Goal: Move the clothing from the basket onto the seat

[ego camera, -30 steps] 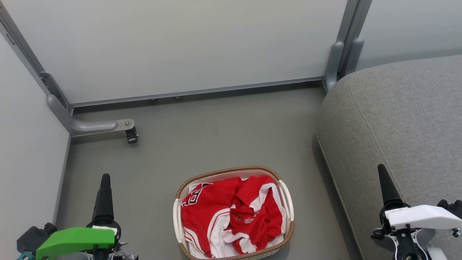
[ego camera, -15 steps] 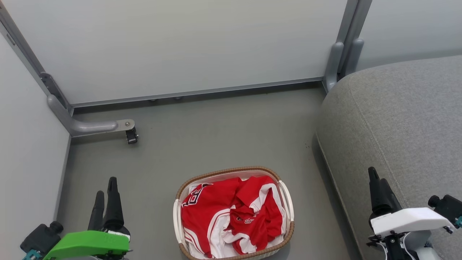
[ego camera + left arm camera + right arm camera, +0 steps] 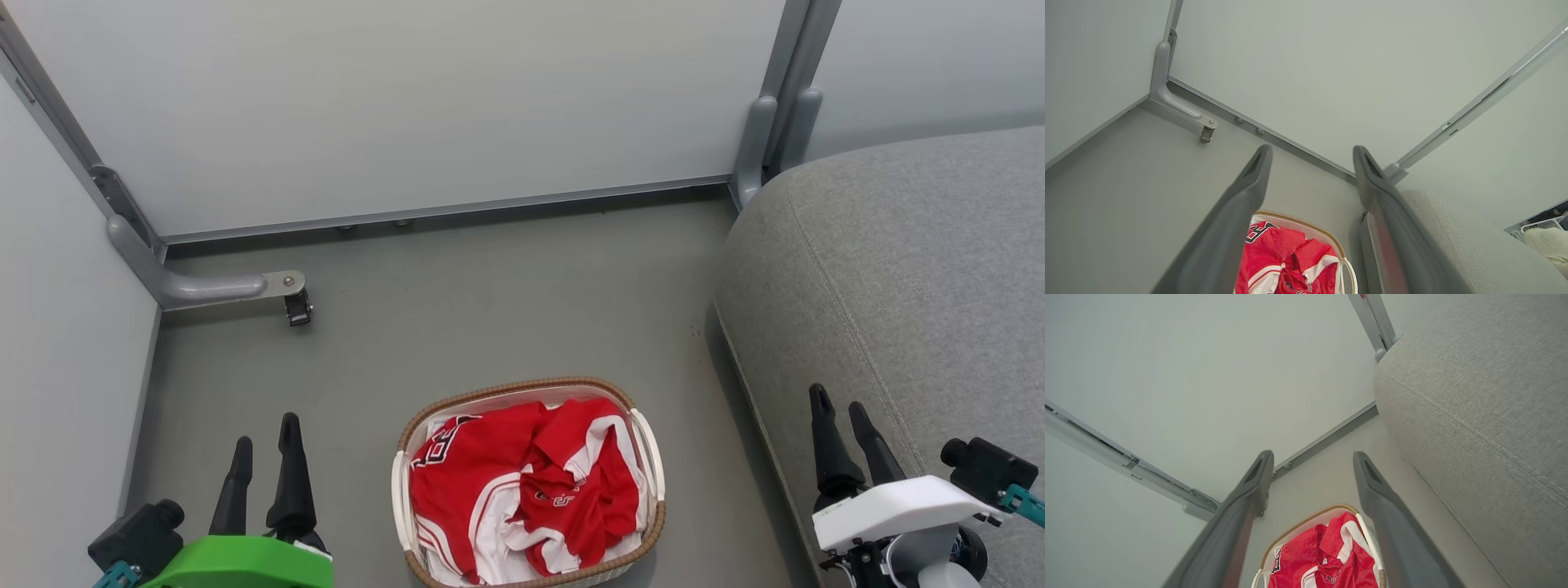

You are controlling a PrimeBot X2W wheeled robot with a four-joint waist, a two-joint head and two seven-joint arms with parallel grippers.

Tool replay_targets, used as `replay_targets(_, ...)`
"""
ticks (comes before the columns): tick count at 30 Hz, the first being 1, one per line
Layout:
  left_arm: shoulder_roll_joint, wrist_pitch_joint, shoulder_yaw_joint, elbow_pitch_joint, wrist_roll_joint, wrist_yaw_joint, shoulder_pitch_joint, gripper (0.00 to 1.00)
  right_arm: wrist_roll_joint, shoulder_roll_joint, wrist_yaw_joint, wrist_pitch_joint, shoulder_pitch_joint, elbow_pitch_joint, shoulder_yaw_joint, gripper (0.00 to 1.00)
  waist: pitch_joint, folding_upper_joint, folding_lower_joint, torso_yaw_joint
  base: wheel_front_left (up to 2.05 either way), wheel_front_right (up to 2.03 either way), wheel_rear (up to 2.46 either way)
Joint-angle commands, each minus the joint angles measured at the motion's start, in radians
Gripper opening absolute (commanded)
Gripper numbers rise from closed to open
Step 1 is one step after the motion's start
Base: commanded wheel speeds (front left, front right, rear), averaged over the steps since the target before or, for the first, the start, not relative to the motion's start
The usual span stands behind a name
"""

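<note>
Clothing: red jerseys w/ white trim, black numerals, crumpled, all inside basket. Basket on floor, well off floor's far edge at wall panel, near seat, not touching it. Seat runs along floor's R edge. L gripper: fingers spread, holding nothing, above floor L of basket, apart from it. R gripper: fingers spread, holding nothing, seen against seat's edge, R of basket, apart from it.

One basket, perhaps two jerseys
</note>
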State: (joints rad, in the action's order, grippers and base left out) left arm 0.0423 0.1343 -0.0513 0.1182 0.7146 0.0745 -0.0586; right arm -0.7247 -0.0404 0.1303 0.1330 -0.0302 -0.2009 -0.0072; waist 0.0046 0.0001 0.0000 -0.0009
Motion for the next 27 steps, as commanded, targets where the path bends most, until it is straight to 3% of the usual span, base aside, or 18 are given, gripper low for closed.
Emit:
replay_targets(1,0.007,0.011,-0.004,-0.013,-0.034,-0.005,-0.007,1.0,0.033,-0.007,0.0,0.012,0.003,0.005,0.005,1.0,0.0,-0.0001,0.0,0.0,0.0,0.0,0.0)
replay_targets(27,0.01,0.073,-0.015,0.013,-0.276,-0.025,-0.052,1.0,0.34,-0.01,0.0,0.073,0.013,-0.02,0.053,1.0,0.003,-0.0001,0.0,0.007,0.0,0.0,0.0)
